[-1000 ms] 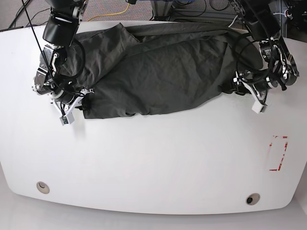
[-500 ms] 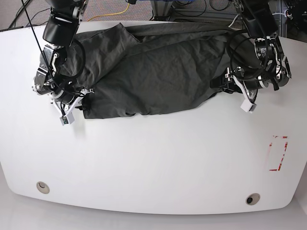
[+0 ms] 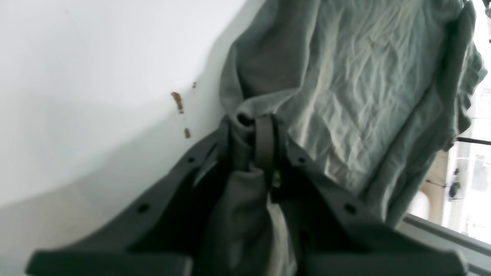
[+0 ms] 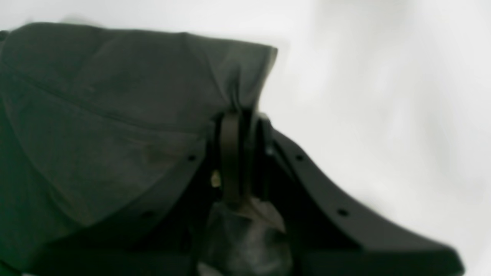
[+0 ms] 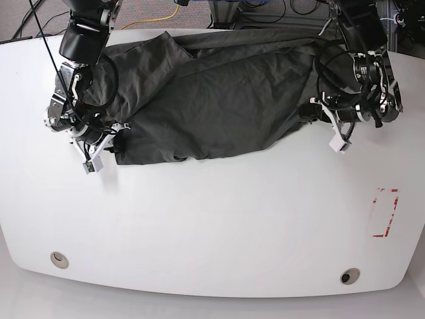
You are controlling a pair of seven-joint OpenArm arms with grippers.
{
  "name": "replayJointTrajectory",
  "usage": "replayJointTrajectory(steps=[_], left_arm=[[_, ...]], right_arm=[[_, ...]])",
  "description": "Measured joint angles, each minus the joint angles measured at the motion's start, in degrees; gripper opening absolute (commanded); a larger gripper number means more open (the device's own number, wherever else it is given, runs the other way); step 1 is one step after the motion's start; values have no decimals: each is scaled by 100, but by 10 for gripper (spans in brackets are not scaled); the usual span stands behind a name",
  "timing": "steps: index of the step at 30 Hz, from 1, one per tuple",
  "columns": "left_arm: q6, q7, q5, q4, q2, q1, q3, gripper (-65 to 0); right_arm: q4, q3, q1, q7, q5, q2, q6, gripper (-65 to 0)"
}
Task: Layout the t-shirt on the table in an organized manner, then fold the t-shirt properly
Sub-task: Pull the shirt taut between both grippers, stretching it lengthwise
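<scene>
- We see the t-shirt (image 5: 219, 100), dark charcoal and wrinkled, spread across the far half of the table (image 5: 212, 226), reaching from about ten o'clock to about two o'clock in the base view, its far edge lying along the table's far rim.
- We read no brand, label, print or writing on the shirt in any view; the cloth is plain.
- The left gripper (image 3: 255, 126), at the three o'clock end of the shirt in the base view (image 5: 312, 111), is closed on a bunched fold of the cloth; the left wrist view shows fabric pinched between the two dark fingers (image 3: 264, 142) and more cloth gathered below them.
- The right gripper (image 4: 239, 126), at the nine o'clock end of the shirt in the base view (image 5: 118, 136), is likewise clamped on the shirt's edge; the right wrist view, which is blurred, shows a corner of cloth drawn up between its fingers (image 4: 229, 153).
- Small brown scuffs (image 3: 177, 101) mark the white tabletop just beside the shirt in the left wrist view.
- A red tape rectangle (image 5: 386, 211) lies at about four o'clock on the table, well apart from the shirt; it carries no lettering that we can read.
- Two round grommet holes sit near the near rim, one at seven o'clock (image 5: 59, 259), one at five o'clock (image 5: 349, 275).
- A yellow cable (image 5: 159, 16) lies on the floor beyond the table at twelve o'clock.
</scene>
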Motion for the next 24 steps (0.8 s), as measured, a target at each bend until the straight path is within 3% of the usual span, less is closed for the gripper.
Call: replayJointTrajectory(steps=[11,24], left_arm=[[0,48,105,1349,9,-391,264,-596],[2,181,111,1764,-181,-822,275,-596]], right_arm=[[577,0,-79,-168,-87,-11,0,-585],[1965,17,15,-973,-70,22,17,-585]])
